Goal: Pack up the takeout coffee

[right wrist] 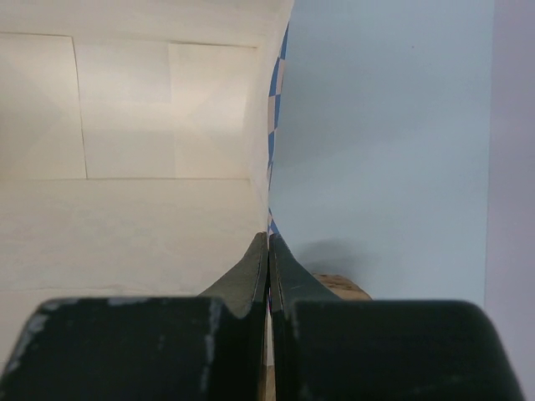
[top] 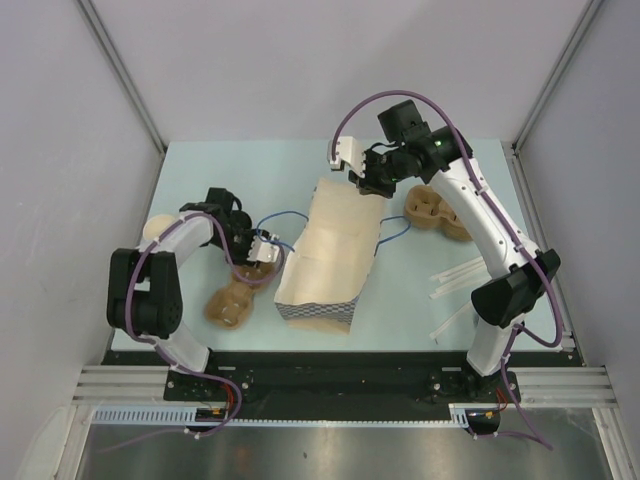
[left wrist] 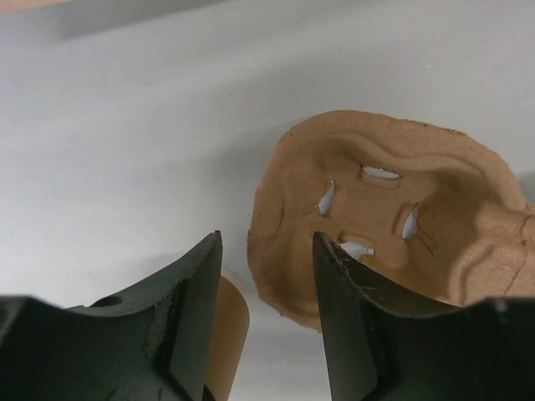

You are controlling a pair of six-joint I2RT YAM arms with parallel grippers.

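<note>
A white paper bag [top: 325, 255] stands open mid-table, its checkered side toward the near edge. My right gripper [top: 368, 182] is shut on the bag's far rim; the right wrist view shows its fingers [right wrist: 268, 238] pinching the bag wall [right wrist: 125, 167]. My left gripper [top: 262, 250] is open, just left of the bag. In the left wrist view its fingers [left wrist: 267, 238] stand apart over the table. A brown paper cup [left wrist: 227, 334] shows partly behind the left finger. No black lid shows, so I cannot tell if it is the takeout coffee.
A pulp cup carrier [top: 230, 305] lies near the left gripper and fills the left wrist view [left wrist: 376, 217]. Another carrier [top: 435, 210] lies right of the bag. Clear straws [top: 455, 280] lie at right. A tan round thing [top: 155, 230] sits behind the left arm.
</note>
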